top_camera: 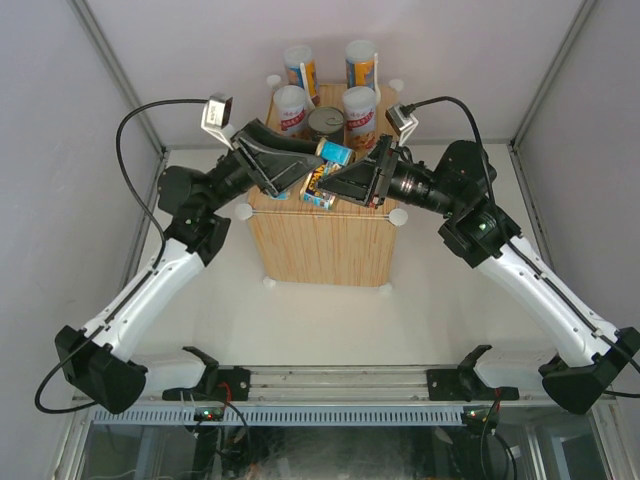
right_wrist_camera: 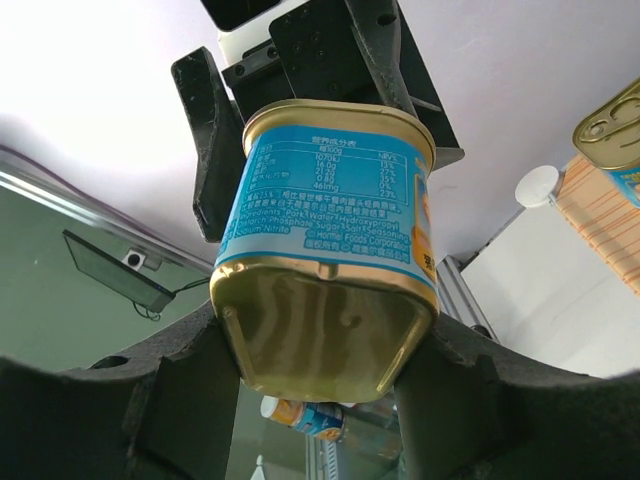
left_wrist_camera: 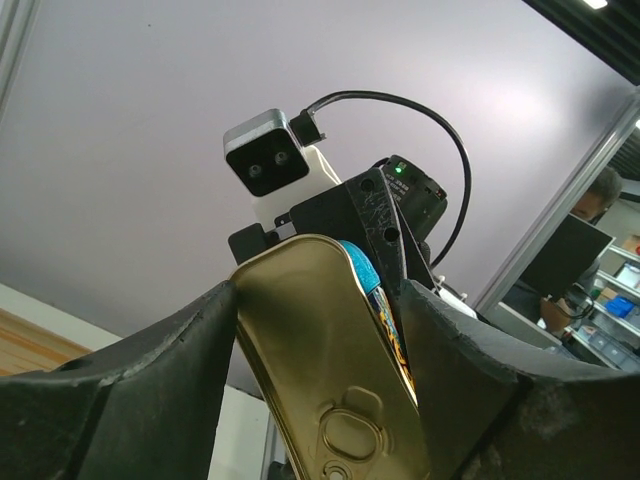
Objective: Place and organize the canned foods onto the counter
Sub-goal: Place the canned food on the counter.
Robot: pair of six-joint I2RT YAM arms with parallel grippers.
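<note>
White tabletop (top_camera: 440, 300) carries the counter (top_camera: 320, 245). Its far end is crowded by tall cylinders (top_camera: 300, 68), short white-red cans (top_camera: 290, 108) and a dark can (top_camera: 326, 122), with a second tin (top_camera: 336, 150) just in front. Right gripper (right_wrist_camera: 325, 340) clamps a gold-blue tin (right_wrist_camera: 330, 230) by its sides above the counter. Left gripper (left_wrist_camera: 318, 290) flanks the same tin, jaws wide; whether it grips cannot be told.
</note>
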